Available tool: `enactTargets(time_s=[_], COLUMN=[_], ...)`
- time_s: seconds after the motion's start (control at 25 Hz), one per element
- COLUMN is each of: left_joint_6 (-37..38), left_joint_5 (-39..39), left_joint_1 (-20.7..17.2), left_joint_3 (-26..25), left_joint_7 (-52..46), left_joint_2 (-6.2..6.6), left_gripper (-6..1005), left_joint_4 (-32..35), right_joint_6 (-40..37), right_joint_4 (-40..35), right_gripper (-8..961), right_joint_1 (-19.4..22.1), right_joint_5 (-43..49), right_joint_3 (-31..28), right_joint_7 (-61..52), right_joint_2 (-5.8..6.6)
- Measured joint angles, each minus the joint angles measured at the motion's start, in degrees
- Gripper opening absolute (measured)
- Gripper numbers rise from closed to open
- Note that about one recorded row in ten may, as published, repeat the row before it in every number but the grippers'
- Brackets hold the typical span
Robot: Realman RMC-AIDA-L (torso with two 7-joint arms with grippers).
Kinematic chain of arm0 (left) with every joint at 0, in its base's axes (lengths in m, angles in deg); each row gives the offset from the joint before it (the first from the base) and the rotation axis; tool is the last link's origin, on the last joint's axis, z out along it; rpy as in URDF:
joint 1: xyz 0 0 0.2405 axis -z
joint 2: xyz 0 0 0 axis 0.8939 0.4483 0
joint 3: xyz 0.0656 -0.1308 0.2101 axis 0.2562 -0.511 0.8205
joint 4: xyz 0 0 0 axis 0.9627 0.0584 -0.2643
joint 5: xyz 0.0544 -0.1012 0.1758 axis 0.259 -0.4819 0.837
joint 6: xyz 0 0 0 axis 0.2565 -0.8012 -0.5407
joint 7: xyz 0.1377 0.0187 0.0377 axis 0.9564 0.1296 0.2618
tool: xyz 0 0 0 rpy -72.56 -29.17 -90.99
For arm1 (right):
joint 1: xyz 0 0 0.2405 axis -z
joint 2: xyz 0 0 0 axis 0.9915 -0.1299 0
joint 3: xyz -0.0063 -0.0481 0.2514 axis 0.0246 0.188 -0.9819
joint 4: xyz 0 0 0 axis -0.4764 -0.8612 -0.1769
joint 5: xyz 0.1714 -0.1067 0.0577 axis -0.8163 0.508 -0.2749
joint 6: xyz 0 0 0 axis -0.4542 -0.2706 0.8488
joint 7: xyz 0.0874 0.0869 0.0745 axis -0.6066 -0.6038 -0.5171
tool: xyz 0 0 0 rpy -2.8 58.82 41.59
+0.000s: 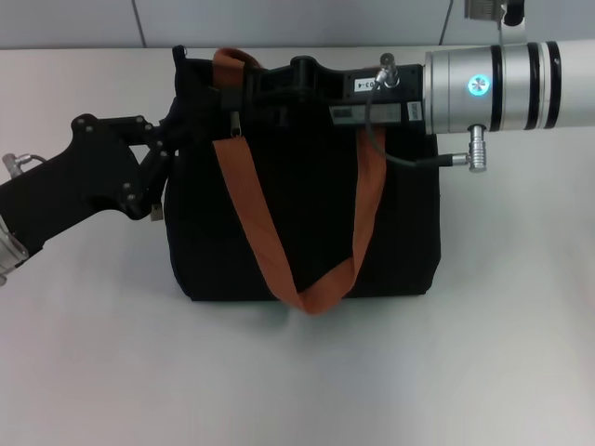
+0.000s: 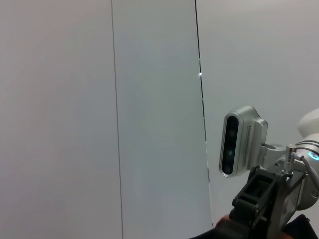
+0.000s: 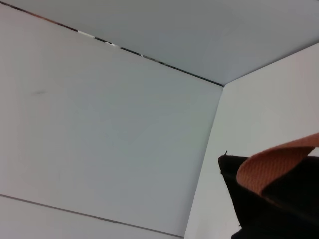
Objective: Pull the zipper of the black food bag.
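Note:
The black food bag [image 1: 307, 214] lies in the middle of the white table, with its orange-brown straps [image 1: 251, 218] draped across it. A small silver piece [image 1: 235, 124] hangs beside the left strap near the bag's top edge; it looks like the zipper pull. My right gripper [image 1: 244, 88] reaches in from the right over the bag's top edge, just above that piece. My left gripper [image 1: 172, 149] is against the bag's upper left side. In the right wrist view a corner of the bag [image 3: 269, 214] and a strap [image 3: 276, 164] show.
The white table [image 1: 297, 372] runs all round the bag, with pale wall panels behind it. The right arm's silver tube [image 1: 502, 84] and cable [image 1: 409, 160] hang over the bag's top right. The left wrist view shows the right arm's wrist camera [image 2: 239, 142].

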Motion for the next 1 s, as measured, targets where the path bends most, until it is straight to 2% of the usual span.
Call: enactTargets(time_s=[0.44, 0.72, 1.0], left_joint_6=[0.1, 0.4, 1.1], left_joint_5=[0.0, 0.0, 0.0], left_joint_1=[0.0, -0.2, -0.4], left_joint_3=[0.0, -0.1, -0.2], left_joint_7=[0.0, 0.0, 0.0], left_joint_2=[0.00, 0.00, 0.00], left_gripper=[24, 24, 24], left_joint_4=[0.0, 0.4, 0.5], right_joint_6=[1.8, 3.0, 2.9], right_joint_4=[0.2, -1.6, -2.5], right_gripper=[331, 260, 97], right_joint_1=[-1.2, -1.2, -0.6], right_joint_5=[-0.3, -0.3, -0.3], right_joint_3=[3.7, 5.7, 6.0], right_joint_7=[0.1, 0.4, 1.8], right_joint_2=[-0.25, -0.32, -0.32])
